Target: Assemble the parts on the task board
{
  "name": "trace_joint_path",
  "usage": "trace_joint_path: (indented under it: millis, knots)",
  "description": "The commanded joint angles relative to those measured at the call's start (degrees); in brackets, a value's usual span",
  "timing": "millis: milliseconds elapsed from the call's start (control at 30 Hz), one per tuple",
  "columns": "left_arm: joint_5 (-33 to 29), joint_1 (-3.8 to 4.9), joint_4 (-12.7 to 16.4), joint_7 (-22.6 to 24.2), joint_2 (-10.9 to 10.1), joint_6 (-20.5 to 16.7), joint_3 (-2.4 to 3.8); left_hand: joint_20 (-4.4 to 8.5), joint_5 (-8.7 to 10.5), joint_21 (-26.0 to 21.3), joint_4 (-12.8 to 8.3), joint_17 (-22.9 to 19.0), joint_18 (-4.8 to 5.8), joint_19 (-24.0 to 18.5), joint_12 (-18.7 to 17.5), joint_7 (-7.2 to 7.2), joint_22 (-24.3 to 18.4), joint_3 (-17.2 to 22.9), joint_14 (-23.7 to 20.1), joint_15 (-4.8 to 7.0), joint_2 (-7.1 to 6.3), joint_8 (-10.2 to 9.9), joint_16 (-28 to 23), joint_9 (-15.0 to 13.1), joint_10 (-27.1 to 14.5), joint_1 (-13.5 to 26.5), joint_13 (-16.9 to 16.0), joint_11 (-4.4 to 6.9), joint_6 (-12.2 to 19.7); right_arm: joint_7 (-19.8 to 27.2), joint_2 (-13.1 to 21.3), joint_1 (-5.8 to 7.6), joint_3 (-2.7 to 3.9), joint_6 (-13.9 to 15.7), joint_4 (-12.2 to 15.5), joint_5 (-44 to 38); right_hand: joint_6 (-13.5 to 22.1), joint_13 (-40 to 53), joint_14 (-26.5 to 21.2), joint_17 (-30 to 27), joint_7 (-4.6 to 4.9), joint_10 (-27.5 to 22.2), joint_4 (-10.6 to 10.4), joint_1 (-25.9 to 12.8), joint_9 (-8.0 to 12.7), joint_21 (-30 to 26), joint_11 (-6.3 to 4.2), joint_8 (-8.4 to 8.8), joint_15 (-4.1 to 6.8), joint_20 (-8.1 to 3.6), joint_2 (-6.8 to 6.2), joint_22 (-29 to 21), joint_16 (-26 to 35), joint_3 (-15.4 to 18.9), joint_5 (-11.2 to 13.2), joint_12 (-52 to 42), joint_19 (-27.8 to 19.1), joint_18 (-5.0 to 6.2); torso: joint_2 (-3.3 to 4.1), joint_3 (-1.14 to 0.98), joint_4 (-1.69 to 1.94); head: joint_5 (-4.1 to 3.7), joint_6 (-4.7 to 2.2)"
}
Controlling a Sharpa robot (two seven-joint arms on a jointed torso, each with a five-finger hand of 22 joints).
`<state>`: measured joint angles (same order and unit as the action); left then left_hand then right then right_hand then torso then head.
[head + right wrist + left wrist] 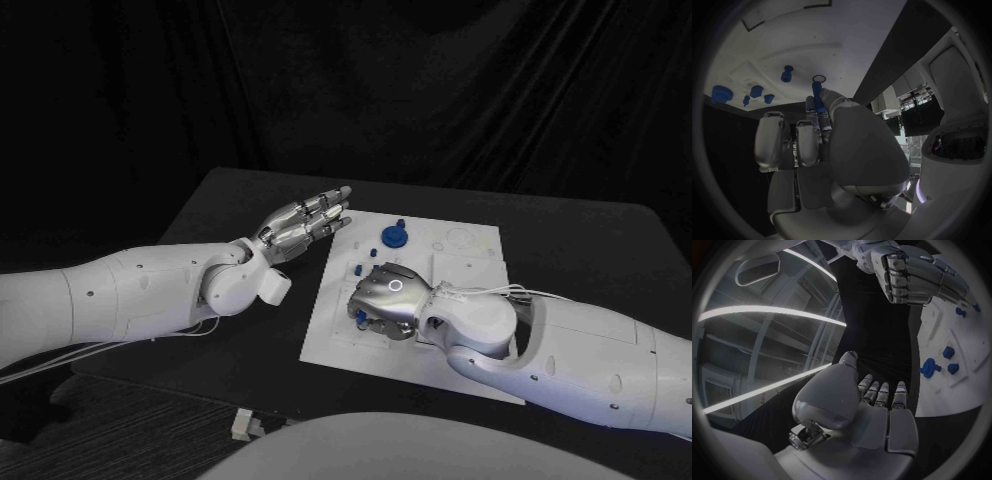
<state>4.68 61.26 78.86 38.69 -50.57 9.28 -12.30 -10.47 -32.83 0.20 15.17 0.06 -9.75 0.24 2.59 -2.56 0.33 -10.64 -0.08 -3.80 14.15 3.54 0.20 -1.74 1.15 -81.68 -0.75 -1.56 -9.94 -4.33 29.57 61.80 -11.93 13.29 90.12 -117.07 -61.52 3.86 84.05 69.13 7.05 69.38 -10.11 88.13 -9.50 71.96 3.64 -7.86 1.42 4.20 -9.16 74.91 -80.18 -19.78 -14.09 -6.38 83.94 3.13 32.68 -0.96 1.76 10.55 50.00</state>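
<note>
The white task board lies mid-table. My right hand hangs low over its near left part, fingers curled, pinching a slim blue peg between thumb and a finger; the peg's tip is close to a small ring-shaped hole. A blue bit of the peg shows beside the fingers. My left hand hovers flat by the board's far left corner, fingers straight and apart, holding nothing. A round blue part and two smaller blue parts stand near that corner. A short blue part stands beyond the hole.
The black table extends right of and behind the board. The right half of the board carries only shallow outlines and recesses. My left forearm lies along the table's left side.
</note>
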Motion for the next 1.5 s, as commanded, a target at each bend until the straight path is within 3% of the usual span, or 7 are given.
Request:
trace_joint_path:
  millis: [33,500,1500]
  knots:
    - [-0.31,-0.09,0.05,0.67,0.16,1.16,0.06,-0.17,-0.3,-0.06,0.05,-0.06,-0.57,-0.11,0.2,0.06,0.05,0.36,0.08,-0.5,0.1,0.4,-0.2,-0.05,-0.03,-0.35,0.0,-0.13,-0.41,-0.38,-0.09,-0.27,0.04,0.59,-0.07,-0.7,0.33,0.06,2.14,0.08,0.15,0.45,-0.1,-0.09,-0.09,0.32,-0.01,0.23,-0.38,0.51,-0.4,10.15,-0.33,-0.39,0.23,-0.24,1.28,0.57,-0.01,0.0,0.03,0.03,0.0]
    - [-0.31,-0.16,-0.03,0.15,0.25,1.76,0.06,-0.47,-0.32,-0.05,0.03,-0.06,-0.37,-0.1,0.22,-0.07,0.08,0.46,0.08,-1.15,0.18,0.62,-0.2,-0.08,-0.04,-0.39,-0.01,-0.02,-0.62,-0.66,0.1,-0.93,0.04,-0.57,-0.29,-0.7,0.56,0.04,2.14,0.16,0.16,0.5,0.08,-0.18,-0.07,0.33,-0.03,0.43,-0.38,0.52,-0.45,10.16,-0.35,-0.72,0.37,-0.21,1.25,0.57,-0.01,-0.01,0.05,0.1,0.0]
    - [-0.31,-0.29,-0.75,-0.58,0.44,2.32,0.06,-1.3,-0.42,0.03,0.03,-0.06,-0.22,-0.01,0.27,-0.21,0.27,0.69,0.08,-1.99,0.43,0.9,-0.2,-0.12,-0.04,-0.46,-0.02,0.03,-0.85,-1.4,0.69,-1.04,0.04,-2.54,-0.18,0.94,1.11,-0.02,2.06,-0.04,0.35,0.28,0.36,-0.5,0.02,0.23,0.11,0.87,-0.46,0.58,-0.55,10.13,-0.22,-1.33,0.47,0.0,1.16,0.58,-0.02,0.0,0.07,0.13,0.0]
